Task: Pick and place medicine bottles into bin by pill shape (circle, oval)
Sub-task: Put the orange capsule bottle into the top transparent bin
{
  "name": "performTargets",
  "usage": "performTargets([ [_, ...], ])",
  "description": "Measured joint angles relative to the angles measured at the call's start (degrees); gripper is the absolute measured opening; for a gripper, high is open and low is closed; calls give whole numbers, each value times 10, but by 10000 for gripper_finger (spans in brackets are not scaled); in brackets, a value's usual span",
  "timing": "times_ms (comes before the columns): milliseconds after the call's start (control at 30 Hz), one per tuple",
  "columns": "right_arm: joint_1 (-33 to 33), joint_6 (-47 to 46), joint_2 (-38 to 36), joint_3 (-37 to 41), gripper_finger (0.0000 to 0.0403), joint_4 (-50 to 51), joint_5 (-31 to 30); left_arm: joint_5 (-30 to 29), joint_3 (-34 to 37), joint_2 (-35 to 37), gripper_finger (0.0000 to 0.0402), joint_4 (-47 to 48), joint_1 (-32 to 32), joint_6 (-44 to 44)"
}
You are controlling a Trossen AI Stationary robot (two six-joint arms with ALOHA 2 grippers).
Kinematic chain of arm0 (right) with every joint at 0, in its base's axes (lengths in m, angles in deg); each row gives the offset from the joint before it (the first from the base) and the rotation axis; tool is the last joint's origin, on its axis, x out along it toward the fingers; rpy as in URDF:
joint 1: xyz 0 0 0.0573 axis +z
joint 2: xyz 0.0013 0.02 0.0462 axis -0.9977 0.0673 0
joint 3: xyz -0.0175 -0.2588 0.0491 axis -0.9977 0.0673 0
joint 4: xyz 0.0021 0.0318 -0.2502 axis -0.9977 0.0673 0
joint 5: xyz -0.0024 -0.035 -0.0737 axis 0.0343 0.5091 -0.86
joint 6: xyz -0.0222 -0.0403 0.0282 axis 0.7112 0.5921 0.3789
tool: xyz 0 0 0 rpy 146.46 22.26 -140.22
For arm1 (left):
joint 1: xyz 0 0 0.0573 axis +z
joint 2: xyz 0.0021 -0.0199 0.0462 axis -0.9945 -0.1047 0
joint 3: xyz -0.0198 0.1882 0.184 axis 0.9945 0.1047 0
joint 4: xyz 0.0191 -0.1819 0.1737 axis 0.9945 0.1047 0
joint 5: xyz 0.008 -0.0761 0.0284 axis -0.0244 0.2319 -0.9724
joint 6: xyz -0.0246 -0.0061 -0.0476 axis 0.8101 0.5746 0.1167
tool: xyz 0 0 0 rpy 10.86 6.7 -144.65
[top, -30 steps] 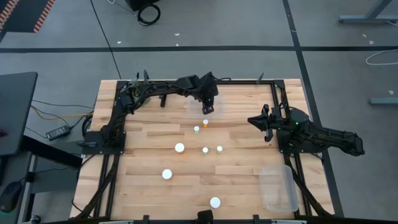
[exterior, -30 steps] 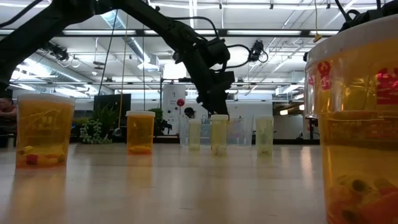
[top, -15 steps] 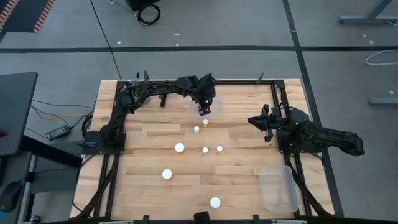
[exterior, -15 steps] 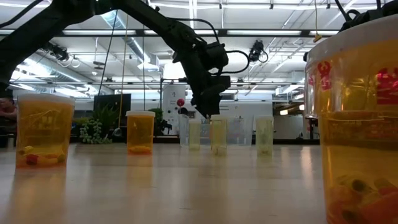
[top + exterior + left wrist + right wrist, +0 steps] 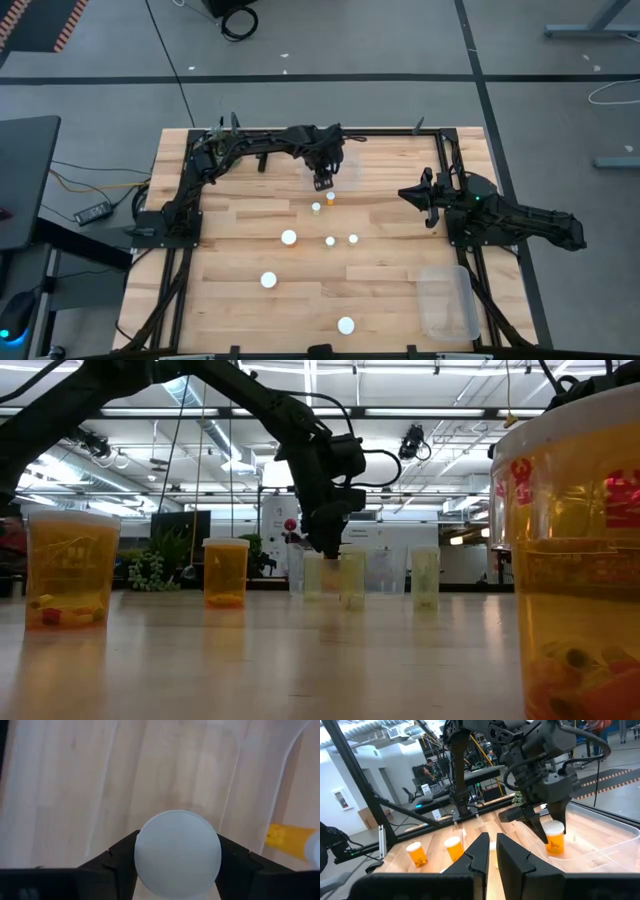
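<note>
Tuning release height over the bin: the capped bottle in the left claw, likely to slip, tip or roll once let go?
The bottle hangs upright in the left claw, pinched near its round white cap, so the smooth plastic could slide. Looks light: few pills show. Dropped into the clear bin, it may tip and roll.

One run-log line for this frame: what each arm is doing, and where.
left gripper: shut on bottle, over clear bin at table's far edge | right gripper: shut, empty, waiting at right side | seven bottles loose on table
</note>
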Motion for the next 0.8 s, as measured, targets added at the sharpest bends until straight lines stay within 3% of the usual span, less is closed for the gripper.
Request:
performTargets([
  [800, 0, 0, 0, 0, 41, 0, 0, 0, 0, 0, 244, 4, -1, 14],
])
